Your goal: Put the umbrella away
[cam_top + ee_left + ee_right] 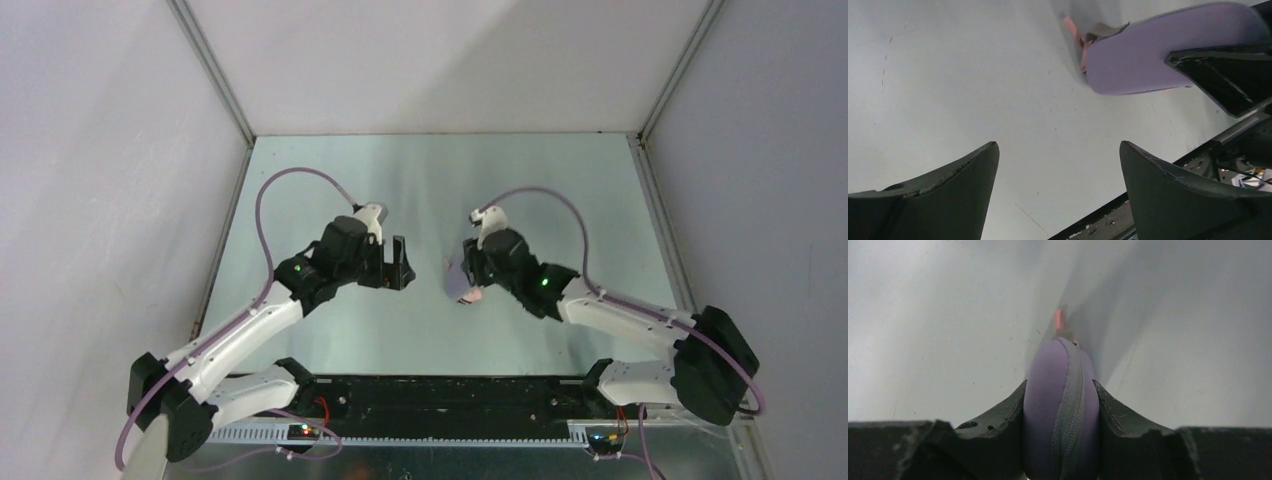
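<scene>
The right fingers (998,420) are clenched on a lilac case (1048,390), one dark pad pressed against each long flank, and a grey zipper seam runs up the case's middle between them. From above, the case is just beside the centre of the pale surface (440,180), at about 6 o'clock from the middle. Whether it rests on the surface or is held just clear of it cannot be told. Of the umbrella (1059,319) only a small pink scrap shows, poking out of the end of the case farthest from the wrist. In the right wrist view that scrap sits at 12 o'clock from the case; in the overhead view it peeks out at roughly 10 o'clock of it. The rest of the umbrella is hidden, apparently inside the case. The left fingers (948,190) stand spread wide with nothing between them, only bare surface showing in the gap. They are at 9 o'clock of the case in the overhead view, near it but not touching, and they point toward it. In the left wrist view the case is at about 1 o'clock, with one right finger dark across its lilac side and pink fabric beside a grey fold at its left end.
</scene>
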